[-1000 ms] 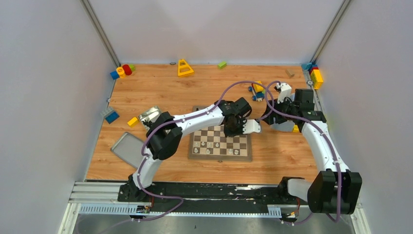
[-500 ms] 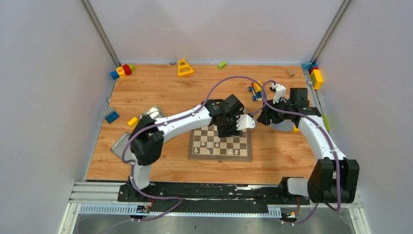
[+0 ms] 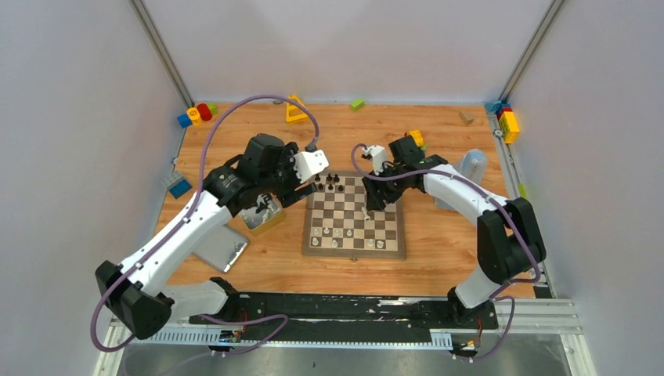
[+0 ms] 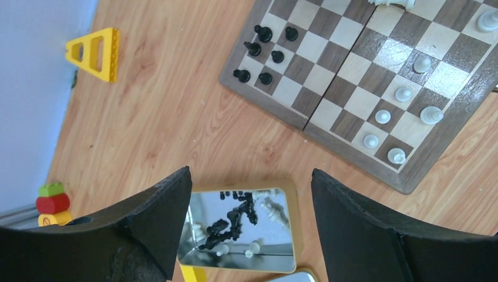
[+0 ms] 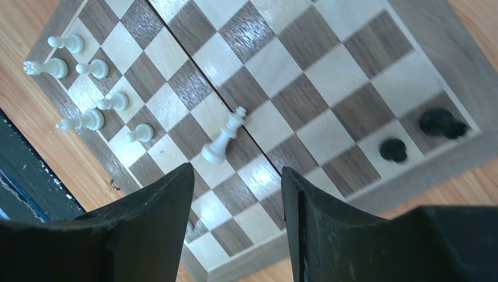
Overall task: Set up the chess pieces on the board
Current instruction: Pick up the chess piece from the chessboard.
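white piece (image 5: pixel 225 136) lies ahead of right claw (image 5: pixel 236 173)

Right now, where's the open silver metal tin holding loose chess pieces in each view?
Top external: open silver metal tin left of centre, left of the brown-and-cream checked wooden chessboard.
Left wrist: bottom centre, between the black fingers.
Right wrist: not in it.
Shared landmark: that chessboard, in all three views.

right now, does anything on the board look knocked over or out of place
Yes. One white piece lies on its side near the middle of the board, while the other white pieces near the corner stand upright.
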Available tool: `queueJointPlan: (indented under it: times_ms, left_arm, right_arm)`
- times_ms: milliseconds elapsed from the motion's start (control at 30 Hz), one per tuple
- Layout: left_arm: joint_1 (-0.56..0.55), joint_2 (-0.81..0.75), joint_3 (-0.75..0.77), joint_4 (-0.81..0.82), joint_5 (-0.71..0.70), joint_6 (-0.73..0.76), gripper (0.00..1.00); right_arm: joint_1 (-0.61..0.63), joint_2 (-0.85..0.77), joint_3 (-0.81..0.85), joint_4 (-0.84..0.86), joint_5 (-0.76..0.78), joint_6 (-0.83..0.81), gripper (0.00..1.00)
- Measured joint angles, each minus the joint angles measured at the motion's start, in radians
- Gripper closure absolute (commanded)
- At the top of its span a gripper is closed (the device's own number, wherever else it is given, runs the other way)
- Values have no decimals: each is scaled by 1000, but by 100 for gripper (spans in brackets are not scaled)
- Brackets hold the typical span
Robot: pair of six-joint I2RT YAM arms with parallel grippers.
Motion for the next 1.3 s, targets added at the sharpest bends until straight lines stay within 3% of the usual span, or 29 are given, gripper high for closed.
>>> queueJointPlan:
  times_ms: [167, 500, 967, 1300]
  left_arm:
    - [29, -87, -48, -3, -25, -11, 17]
    - [45, -100, -94, -2, -48, -26, 17]
    - [65, -115, -114, 10, -48, -31, 16]
    - [97, -114, -124, 49, -13, -52, 20]
  right_arm:
    - [92, 107, 74, -23, 67, -3, 48]
    - [166, 241, 155, -84, 203, -4, 60]
    - [206, 255, 176, -113, 277, -8, 93]
    - [175, 238, 251, -169, 283, -11, 100]
